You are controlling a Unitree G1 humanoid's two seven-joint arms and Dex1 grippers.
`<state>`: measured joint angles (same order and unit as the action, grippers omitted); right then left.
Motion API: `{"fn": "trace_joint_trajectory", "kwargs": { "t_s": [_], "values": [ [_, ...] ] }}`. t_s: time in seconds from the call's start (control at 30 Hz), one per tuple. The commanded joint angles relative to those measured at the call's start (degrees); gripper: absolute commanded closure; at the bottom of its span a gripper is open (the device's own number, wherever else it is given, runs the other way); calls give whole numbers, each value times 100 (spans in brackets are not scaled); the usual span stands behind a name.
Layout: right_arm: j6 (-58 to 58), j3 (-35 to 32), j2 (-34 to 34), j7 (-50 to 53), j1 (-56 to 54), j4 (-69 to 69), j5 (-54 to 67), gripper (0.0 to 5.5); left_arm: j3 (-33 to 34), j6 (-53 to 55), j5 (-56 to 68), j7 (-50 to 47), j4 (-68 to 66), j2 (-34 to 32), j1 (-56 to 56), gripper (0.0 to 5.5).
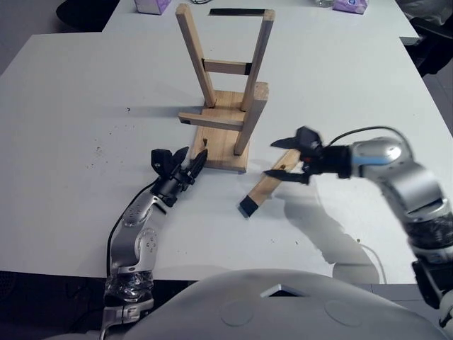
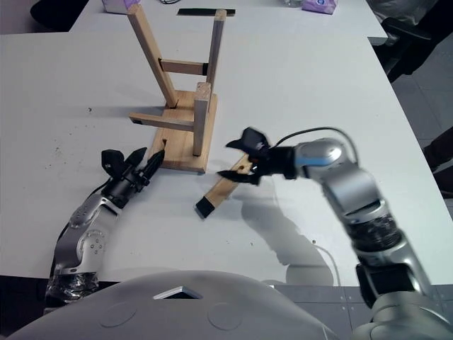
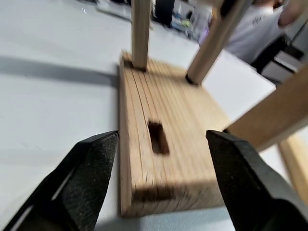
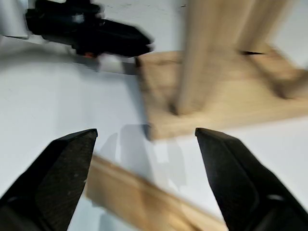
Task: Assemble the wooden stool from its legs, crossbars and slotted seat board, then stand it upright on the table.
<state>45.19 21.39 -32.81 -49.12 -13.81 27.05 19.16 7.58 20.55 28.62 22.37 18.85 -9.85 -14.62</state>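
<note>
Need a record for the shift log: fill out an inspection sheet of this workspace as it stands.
Surface: white table, dark specks at left.
Job's things: seat board flat, three legs standing in it, one slot empty; loose leg lying beside.
Clutter: two boxes and a black strip at far edge.
Grippers: left gripper open at board's near end; right gripper open over loose leg.
Cables: black cable along left forearm.
Surroundings: dark chairs.
</note>
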Motion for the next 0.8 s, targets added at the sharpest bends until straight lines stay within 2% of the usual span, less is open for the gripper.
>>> {"fn": "trace_joint_trajectory", "kwargs": {
  "t_s": [0.03, 0.13, 0.27, 0.4, 0.63, 0.8],
  "values": [
    [382, 848, -23, -13, -94, -5, -234, 174, 123, 335, 169, -248, 338, -22, -153, 217],
    [375, 1267, 18, -77, -365, -438, -485, 174, 71, 384, 152, -283, 368, -11, -184, 217],
    [525, 1489, 100, -118, -651, -714, -626, 174, 83, 382, 181, -327, 403, 47, -229, 217],
    [382, 1743, -252, -530, -908, -721, -789, 174, 36, 204, 71, -438, 434, 234, -451, 217],
    [-205, 968, -2284, -1722, -582, -101, -652, 174, -112, -168, -54, -663, 547, 610, -830, 217],
    [-366, 323, -2548, -1694, -350, -54, -549, 174, -106, -339, -113, -753, 483, 699, -832, 217]
  ]
}}
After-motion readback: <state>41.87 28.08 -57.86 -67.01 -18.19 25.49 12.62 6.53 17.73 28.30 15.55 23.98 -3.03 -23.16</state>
